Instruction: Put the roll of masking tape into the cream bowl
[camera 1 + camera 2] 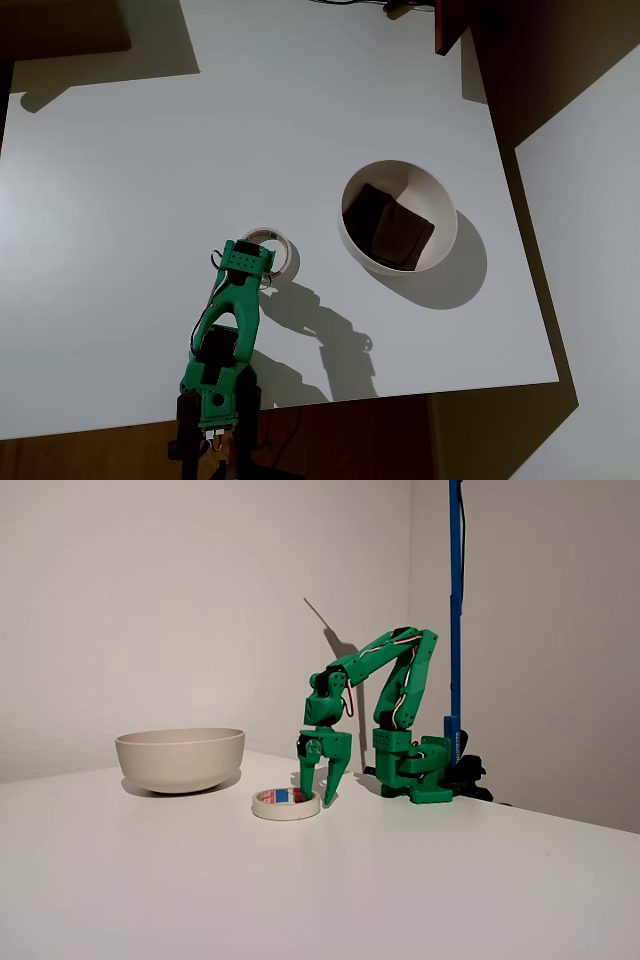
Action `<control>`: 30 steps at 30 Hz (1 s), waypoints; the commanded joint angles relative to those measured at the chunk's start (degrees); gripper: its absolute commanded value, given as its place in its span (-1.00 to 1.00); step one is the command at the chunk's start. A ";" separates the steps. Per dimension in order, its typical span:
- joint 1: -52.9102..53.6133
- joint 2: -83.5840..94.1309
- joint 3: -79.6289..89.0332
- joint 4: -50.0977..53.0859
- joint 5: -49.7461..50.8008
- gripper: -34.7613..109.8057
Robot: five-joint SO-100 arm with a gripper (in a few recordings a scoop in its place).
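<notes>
Gripper (316, 798) fingers spread, straddling the tape's (286, 803) right rim at frame centre | tape flat on desk (450, 880) | bowl (180, 759) well left, apart.

No readable text; red-blue marks on tape roll (286, 802) core illegible.

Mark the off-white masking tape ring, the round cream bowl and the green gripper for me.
Off-white masking tape ring (286, 804): fixed view, front outer wall.
Round cream bowl (180, 760): fixed view, smooth outer side.
Green gripper (318, 795): fixed view, midway between the fingertips, which are spread around the ring's right edge.
</notes>
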 commanded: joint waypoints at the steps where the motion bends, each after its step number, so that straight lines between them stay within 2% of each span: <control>1: -0.70 1.41 -3.16 0.53 0.44 -0.44; 3: -1.14 1.41 -3.25 0.53 -0.09 -0.61; 4: -1.41 1.41 -3.25 0.53 -0.26 -0.63; 16: -3.60 8.00 -3.16 1.23 -1.32 -0.63; 26: -6.06 42.45 -8.09 23.82 1.49 -0.63; 30: -1.05 53.44 -9.58 26.63 0.09 -0.64</control>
